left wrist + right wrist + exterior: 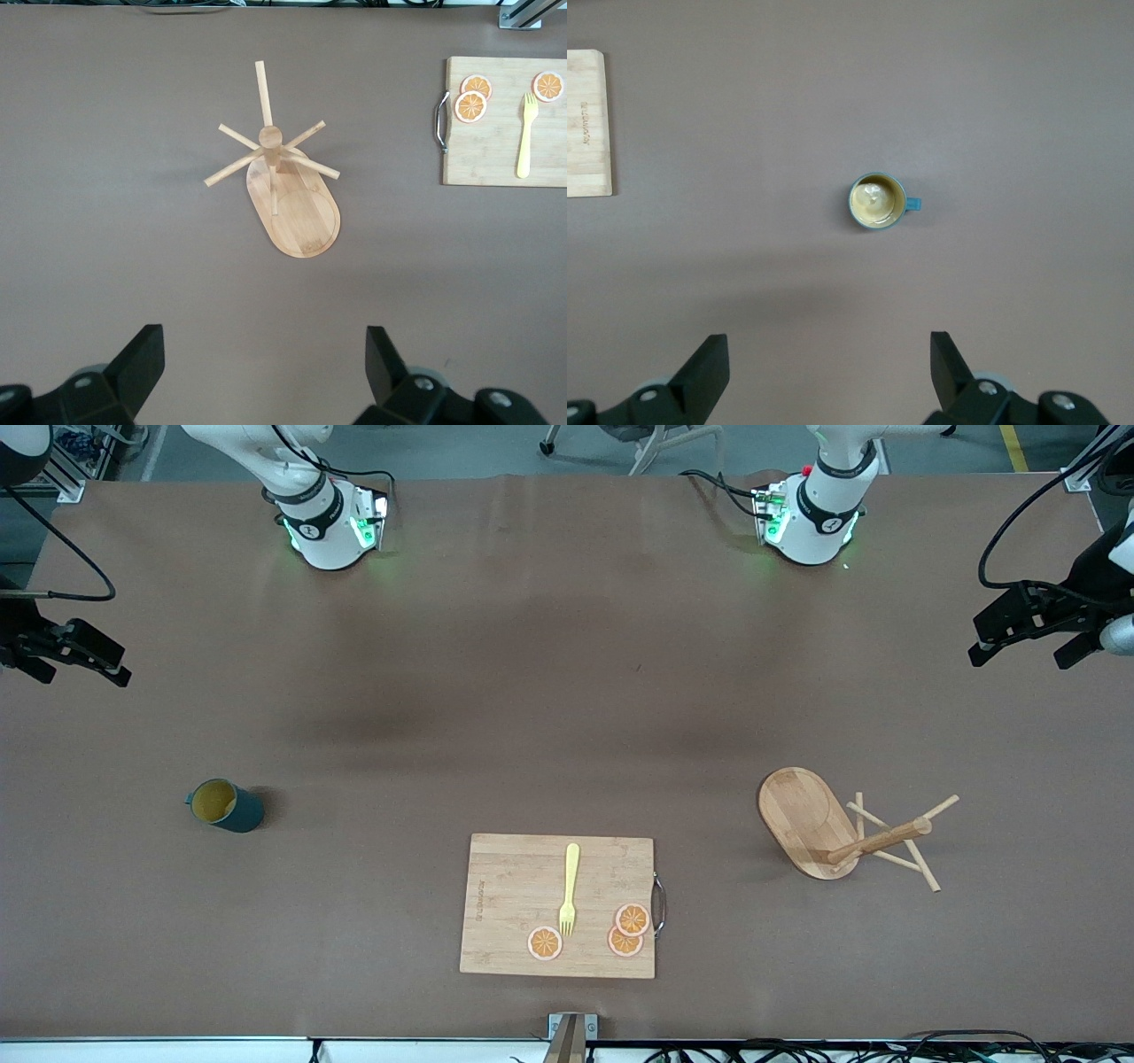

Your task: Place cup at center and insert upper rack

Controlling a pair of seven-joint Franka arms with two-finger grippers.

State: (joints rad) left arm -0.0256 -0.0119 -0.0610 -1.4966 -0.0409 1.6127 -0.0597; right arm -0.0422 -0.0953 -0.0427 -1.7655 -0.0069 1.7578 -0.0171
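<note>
The cup (226, 806), dark teal with a mustard-yellow inside, stands upright on the table toward the right arm's end; from above in the right wrist view the cup (877, 201) shows its small handle. The upper rack (833, 833), a wooden mug tree with an oval base, central post and crossing pegs, stands toward the left arm's end, also seen as the rack (292, 190). My right gripper (84, 676) hangs open high over the table near the cup (828, 341). My left gripper (1019, 660) hangs open high over the table near the rack (264, 335). Both hold nothing.
A rectangular bamboo cutting board (496, 903) with a metal handle lies near the front camera's edge, midway along the table. On it lie a yellow fork (570, 890) and three orange slices (631, 919). The two arm bases (328, 522) stand along the table's farthest edge.
</note>
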